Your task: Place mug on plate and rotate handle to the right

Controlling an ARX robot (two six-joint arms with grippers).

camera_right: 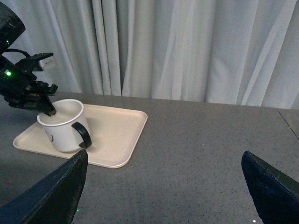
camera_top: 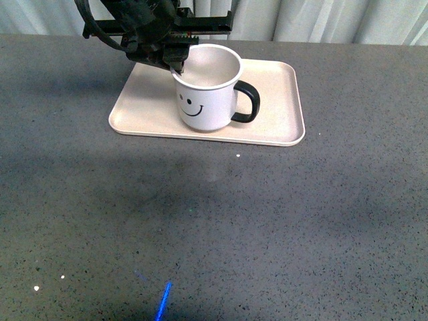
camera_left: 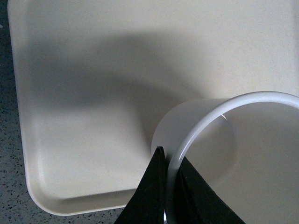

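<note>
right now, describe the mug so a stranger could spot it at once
On the grey speckled table lies a pale rectangular tray. The white mug stands on it, the left gripper pinching its rim. Only it has a black smiley face and black loop handle.

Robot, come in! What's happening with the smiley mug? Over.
Left end effector shut on mug rim; right end effector open, away. Mug upright on plate, handle pointing right. Nothing in the way.

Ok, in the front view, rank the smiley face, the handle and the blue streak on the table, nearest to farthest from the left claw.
1. Smiley face, just below the left claw.
2. Handle, off to the right.
3. Blue streak, far forward, nearest the camera.
</note>
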